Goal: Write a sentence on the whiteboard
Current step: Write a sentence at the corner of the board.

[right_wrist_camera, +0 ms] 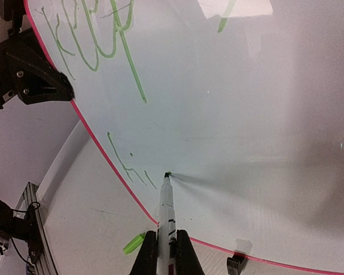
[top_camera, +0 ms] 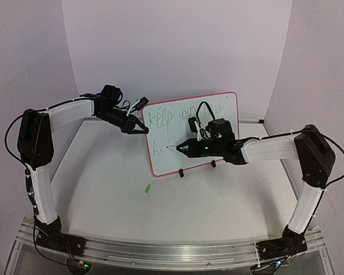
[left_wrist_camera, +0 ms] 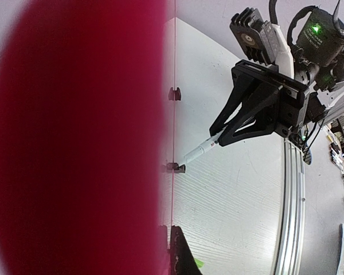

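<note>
The whiteboard (top_camera: 171,161) stands upright on two black clip feet (top_camera: 182,173) at the table's middle back. Green writing covers its top line, and a short "hi" starts the second line (right_wrist_camera: 123,163). My left gripper (top_camera: 139,128) is shut on the board's left rim; in the left wrist view (left_wrist_camera: 171,230) that rim is a red blur (left_wrist_camera: 74,143). My right gripper (top_camera: 188,147) is shut on a white marker (right_wrist_camera: 166,209). The marker's green tip touches the board just right of "hi" (right_wrist_camera: 167,174). The right gripper's jaws (right_wrist_camera: 167,255) clamp the marker barrel.
The marker's green cap (top_camera: 147,188) lies on the table in front of the board's lower left corner, and it shows in the right wrist view (right_wrist_camera: 133,243). An aluminium rail (top_camera: 160,252) runs along the near edge. White walls enclose the back and sides.
</note>
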{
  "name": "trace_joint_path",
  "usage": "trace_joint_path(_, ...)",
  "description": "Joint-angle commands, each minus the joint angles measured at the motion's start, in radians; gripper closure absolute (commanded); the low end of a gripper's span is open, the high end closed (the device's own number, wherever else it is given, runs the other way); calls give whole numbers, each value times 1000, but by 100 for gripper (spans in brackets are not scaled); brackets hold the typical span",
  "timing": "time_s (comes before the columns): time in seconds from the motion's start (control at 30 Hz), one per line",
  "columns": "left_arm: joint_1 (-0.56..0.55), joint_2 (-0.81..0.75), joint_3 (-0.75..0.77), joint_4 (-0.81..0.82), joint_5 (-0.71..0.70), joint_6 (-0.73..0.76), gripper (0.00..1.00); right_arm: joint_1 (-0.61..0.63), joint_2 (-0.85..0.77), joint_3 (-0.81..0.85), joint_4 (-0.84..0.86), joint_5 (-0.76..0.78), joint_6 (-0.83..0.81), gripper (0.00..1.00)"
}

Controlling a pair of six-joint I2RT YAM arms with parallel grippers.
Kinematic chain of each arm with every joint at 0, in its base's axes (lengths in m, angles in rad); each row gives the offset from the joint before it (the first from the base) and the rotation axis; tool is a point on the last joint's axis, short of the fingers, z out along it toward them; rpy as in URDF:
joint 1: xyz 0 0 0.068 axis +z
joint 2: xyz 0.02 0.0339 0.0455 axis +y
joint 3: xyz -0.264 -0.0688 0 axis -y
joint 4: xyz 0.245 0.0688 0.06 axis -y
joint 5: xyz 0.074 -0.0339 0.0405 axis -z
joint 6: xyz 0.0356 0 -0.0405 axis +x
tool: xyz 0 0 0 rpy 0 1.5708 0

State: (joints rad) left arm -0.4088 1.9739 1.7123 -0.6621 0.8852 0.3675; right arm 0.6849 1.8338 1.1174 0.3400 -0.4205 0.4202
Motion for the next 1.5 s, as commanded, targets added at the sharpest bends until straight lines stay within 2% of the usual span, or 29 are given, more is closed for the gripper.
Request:
trace_joint_path(0.0,-25,-13,-17,-10,-36,34,100,-5,29,50,45,-3,6,100)
trace_joint_path(0.37,-26,-14,-16,-10,-36,33,100,-5,63,47,46,-44,5,100)
trace_joint_path(0.67,-25,-13,-15,-11,-34,33,100,-5,33,-11,36,-15,5,100)
trace_joint_path(1.47,-25,-20,-16,-11,-35,33,100,-7,-34,33,42,39,5,100)
